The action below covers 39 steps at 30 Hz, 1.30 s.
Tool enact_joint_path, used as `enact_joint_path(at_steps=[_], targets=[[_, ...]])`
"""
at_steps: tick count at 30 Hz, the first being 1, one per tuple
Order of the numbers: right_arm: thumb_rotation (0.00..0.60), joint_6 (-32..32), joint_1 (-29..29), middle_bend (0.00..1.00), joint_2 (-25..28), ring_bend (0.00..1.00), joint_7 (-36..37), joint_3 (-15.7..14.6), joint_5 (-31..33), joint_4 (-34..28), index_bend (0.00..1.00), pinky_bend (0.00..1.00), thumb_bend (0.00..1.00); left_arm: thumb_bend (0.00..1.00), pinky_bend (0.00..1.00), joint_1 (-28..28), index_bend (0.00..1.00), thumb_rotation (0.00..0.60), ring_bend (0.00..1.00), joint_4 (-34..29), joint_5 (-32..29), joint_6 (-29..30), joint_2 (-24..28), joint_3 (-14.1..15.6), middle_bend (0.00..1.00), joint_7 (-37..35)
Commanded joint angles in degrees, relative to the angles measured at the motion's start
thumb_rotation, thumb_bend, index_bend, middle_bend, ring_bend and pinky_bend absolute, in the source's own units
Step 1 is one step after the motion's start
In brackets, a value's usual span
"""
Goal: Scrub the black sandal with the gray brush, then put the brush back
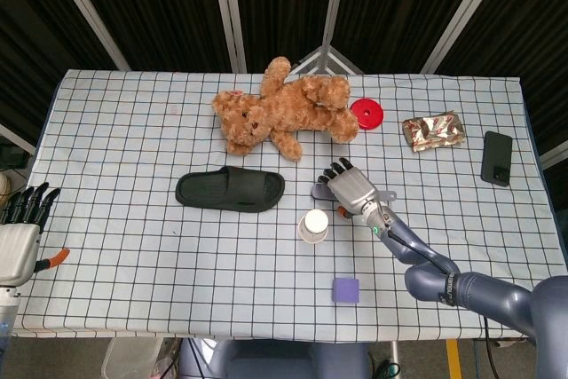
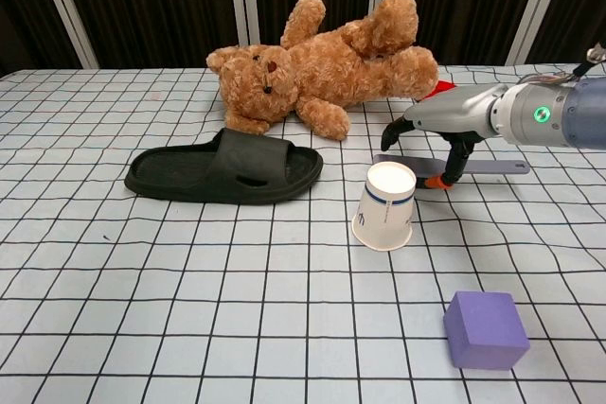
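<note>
The black sandal (image 1: 231, 190) (image 2: 225, 167) lies flat left of the table's middle. To its right the gray brush (image 1: 318, 191) (image 2: 483, 166) lies flat on the checked cloth, its long handle pointing right. My right hand (image 1: 351, 185) (image 2: 445, 122) arches over the brush's head end. Its fingertips (image 2: 388, 139) hang down behind the brush and the orange-tipped thumb reaches down in front; the fingers stay apart and the brush is not lifted. My left hand (image 1: 22, 230) hangs at the table's left edge, fingers straight and holding nothing; the chest view does not show it.
A paper cup (image 1: 313, 225) (image 2: 385, 205) stands just in front of the brush. A brown teddy bear (image 1: 284, 117) (image 2: 322, 63) lies behind the sandal. A purple cube (image 1: 345, 289) (image 2: 485, 329) sits near the front. A red disc (image 1: 366, 114), foil packet (image 1: 434, 131) and black phone (image 1: 497, 158) lie back right.
</note>
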Motion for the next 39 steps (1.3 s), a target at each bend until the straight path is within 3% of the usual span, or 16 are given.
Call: enact_joint_path(at_steps=[1, 19, 39], targets=[[0.600, 0.0, 0.9, 0.18, -0.7, 0.10, -0.7, -0.5, 1.3, 1.0, 0.21, 0.03, 0.40, 0.02, 0.00, 0.0, 0.00, 0.600, 0.00, 0.0, 0.1, 0.1, 0.1, 0.1, 0.00, -0.2], [0.600, 1.8, 3.5, 0.20, -1.9, 0.12, -2.1, -2.9, 4.6, 2.8, 0.28, 0.04, 0.40, 0.02, 0.00, -0.1, 0.00, 0.600, 0.00, 0.3, -0.3, -0.2, 0.1, 0.1, 0.00, -0.5], [0.600, 3.5, 3.8, 0.25, -4.2, 0.17, 0.9, -3.9, 2.2, 6.1, 0.37, 0.11, 0.40, 0.02, 0.00, -0.4, 0.00, 0.600, 0.00, 0.2, -0.9, -1.2, 0.2, 0.2, 0.00, -0.4]])
